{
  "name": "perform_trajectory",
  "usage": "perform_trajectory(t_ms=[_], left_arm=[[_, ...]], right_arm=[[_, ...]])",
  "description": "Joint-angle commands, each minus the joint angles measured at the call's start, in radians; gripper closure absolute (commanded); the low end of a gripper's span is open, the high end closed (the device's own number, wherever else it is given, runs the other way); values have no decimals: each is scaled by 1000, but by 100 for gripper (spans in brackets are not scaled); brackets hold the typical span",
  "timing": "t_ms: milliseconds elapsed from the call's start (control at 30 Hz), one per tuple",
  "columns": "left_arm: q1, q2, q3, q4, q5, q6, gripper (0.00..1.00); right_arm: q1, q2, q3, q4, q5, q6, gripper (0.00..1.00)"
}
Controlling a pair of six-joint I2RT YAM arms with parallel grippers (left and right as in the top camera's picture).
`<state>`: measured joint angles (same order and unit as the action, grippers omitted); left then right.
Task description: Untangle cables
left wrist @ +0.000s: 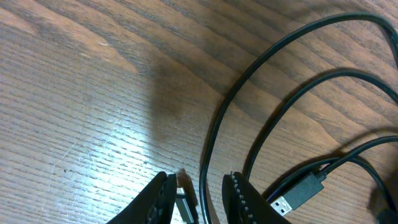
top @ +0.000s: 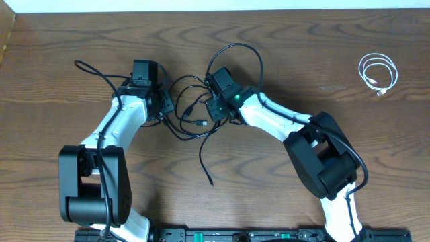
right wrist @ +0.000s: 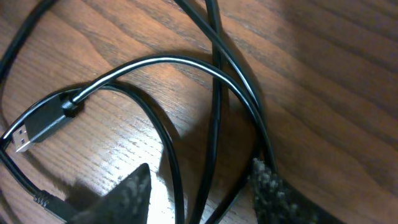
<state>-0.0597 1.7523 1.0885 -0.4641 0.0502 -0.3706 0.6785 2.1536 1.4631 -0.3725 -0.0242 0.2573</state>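
Inside right pincer [right wrist: 200, 190], black cables [right wrist: 216, 93]

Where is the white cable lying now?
In the overhead view, the white cable lies coiled alone on the table's right side, far from the tangled black cables.

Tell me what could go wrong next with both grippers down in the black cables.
The right gripper stands open over several crossing black cables; closing could grab two strands and tighten the tangle. At the left gripper, a USB plug lies beside one finger and might snag if that arm pulls.
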Motion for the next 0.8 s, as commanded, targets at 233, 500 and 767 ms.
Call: perform_trajectory(t_ms=[233, 500, 767], left_arm=[[4, -8, -4, -2, -5, -10, 70], [4, -8, -4, -2, -5, -10, 69], [4, -8, -4, -2, -5, -10, 62]], right_arm=[[5, 26, 6, 5, 14, 8, 71], [5, 26, 6, 5, 14, 8, 63], [2, 25, 6, 145, 14, 8, 72]])
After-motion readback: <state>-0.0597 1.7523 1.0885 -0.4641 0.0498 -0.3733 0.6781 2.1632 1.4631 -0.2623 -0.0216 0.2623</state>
